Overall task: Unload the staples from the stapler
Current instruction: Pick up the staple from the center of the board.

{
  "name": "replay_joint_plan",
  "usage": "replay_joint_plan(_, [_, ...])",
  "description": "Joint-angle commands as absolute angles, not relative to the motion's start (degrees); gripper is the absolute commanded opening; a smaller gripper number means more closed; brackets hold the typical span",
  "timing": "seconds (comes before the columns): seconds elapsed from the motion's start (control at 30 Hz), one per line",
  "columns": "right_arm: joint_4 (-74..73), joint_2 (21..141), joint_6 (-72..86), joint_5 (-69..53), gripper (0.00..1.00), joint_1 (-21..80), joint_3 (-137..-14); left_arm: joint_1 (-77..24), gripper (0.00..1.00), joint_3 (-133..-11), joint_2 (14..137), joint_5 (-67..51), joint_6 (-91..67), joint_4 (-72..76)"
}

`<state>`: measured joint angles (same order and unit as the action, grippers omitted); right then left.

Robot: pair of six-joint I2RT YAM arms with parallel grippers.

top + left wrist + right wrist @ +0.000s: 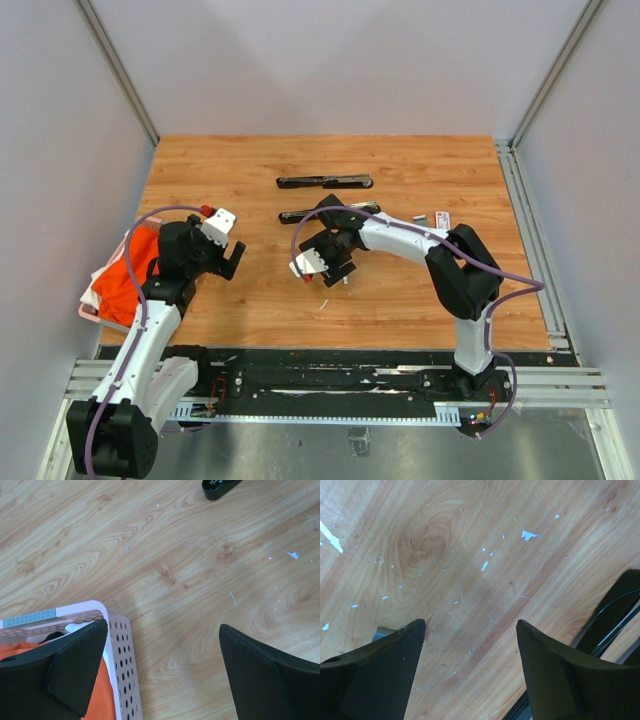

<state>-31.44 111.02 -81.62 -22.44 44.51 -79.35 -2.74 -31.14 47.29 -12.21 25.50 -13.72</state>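
The right gripper hangs with its two black fingers spread apart and nothing between them, over bare wood dotted with pale flecks. A small grey piece shows at the edge of one finger, too hidden to identify. The left gripper is likewise spread wide and empty. One of its fingers sits above the corner of a perforated pink basket holding orange cloth, and the black tip of a stapler shows at the top of that view. From above, the right gripper points down near the middle of the wooden table, while the left gripper is poised beside the basket at the left edge. The near stapler lies just behind the right wrist, partly covered by the arm. The far stapler lies opened flat farther back. The staples, a short grey strip, rest on the table to the right of the near stapler. They lie just beside a small white-and-red box, well apart from both grippers.
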Motion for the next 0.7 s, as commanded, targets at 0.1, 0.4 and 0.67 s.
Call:
replay_joint_plan(0.1, [-31.2, 113.0, -79.8, -16.6, 0.76, 45.1, -78.9, -2.4, 0.98, -30.8, 46.5, -12.2, 26.1, -12.2])
replay_joint_plan(0.4, [-35.2, 110.1, -82.5, -15.7, 0.75, 42.8, -76.1, -2.4, 0.98, -30.8, 46.7, -12.7, 26.1, -12.2])
replay_joint_plan(0.67, [-37.8, 105.9, -84.2, -18.0, 0.75, 39.8, -72.1, -2.4, 0.98, -30.8, 46.8, -13.2, 26.1, -12.3])
